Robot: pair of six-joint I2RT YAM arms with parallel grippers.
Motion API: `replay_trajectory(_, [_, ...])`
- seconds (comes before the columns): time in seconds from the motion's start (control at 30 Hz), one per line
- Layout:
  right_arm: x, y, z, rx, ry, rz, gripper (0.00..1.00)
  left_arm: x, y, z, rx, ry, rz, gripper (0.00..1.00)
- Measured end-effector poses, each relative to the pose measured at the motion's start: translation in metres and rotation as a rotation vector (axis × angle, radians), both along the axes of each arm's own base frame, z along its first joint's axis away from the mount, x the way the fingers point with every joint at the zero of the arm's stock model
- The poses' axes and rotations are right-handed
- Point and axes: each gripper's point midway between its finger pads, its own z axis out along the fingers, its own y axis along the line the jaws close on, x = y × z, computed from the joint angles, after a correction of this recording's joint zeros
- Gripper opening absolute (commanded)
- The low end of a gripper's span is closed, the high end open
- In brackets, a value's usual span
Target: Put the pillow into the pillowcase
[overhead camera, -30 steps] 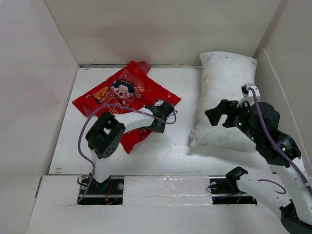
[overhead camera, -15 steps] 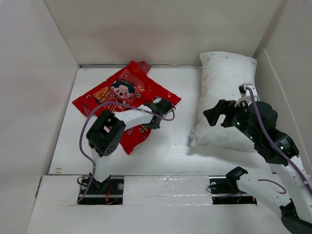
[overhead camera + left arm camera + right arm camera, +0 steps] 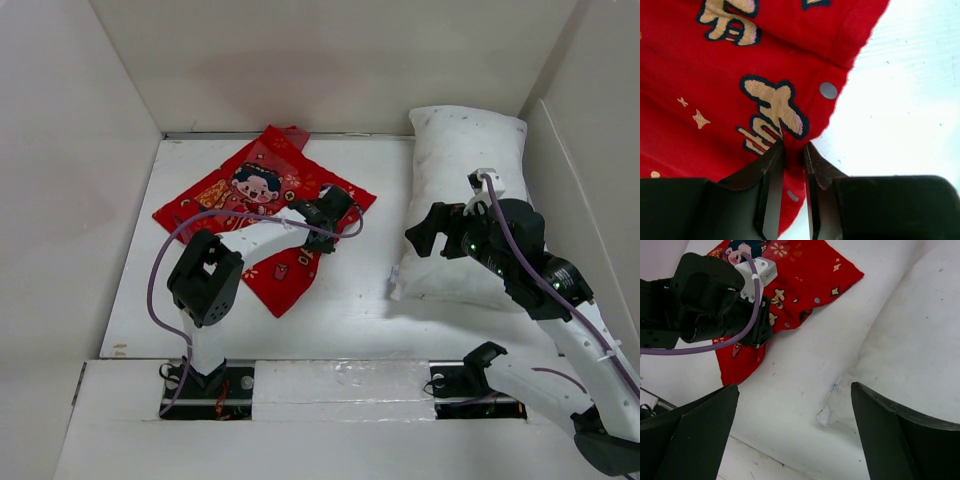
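The red pillowcase [image 3: 255, 200] lies crumpled at the table's left, cartoon figure up; its hem carries metal snaps [image 3: 828, 90]. My left gripper [image 3: 325, 215] is at its right edge, and in the left wrist view the jaws [image 3: 792, 145] are nearly together with a fold of the red pillowcase [image 3: 715, 65] pinched between them. The plump white pillow [image 3: 465, 190] lies lengthways along the right wall. My right gripper [image 3: 425, 235] hovers open over its near left corner; in the right wrist view the wide-apart fingers [image 3: 795, 390] frame the pillow [image 3: 920, 330], nothing between them, and the pillowcase [image 3: 810, 275] shows beyond.
White walls [image 3: 120, 80] enclose the table on three sides, with the right wall close against the pillow. A bare strip of white table [image 3: 350, 290] separates pillowcase and pillow. The left arm's purple cable [image 3: 160, 270] loops over the cloth's near part.
The left jaws have closed on the pillowcase's right edge and drawn the cloth slightly rightward. The right gripper has shifted left over the pillow's near corner.
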Motion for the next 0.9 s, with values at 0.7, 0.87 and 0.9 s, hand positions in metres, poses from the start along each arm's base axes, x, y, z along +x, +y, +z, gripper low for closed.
replay_trajectory(0.7, [0.011, 0.000, -0.004, -0.004, -0.009, -0.033, 0.99, 0.004, -0.011, 0.014, -0.040, -0.004, -0.013, 0.24])
replay_trajectory(0.87, [0.040, 0.005, -0.023, -0.036, 0.037, -0.083, 0.99, 0.018, -0.021, 0.047, -0.099, -0.076, 0.005, 0.00])
replay_trajectory(0.9, [0.048, 0.007, -0.029, -0.045, 0.056, -0.091, 0.99, 0.019, -0.021, 0.052, -0.110, -0.086, 0.005, 0.00])
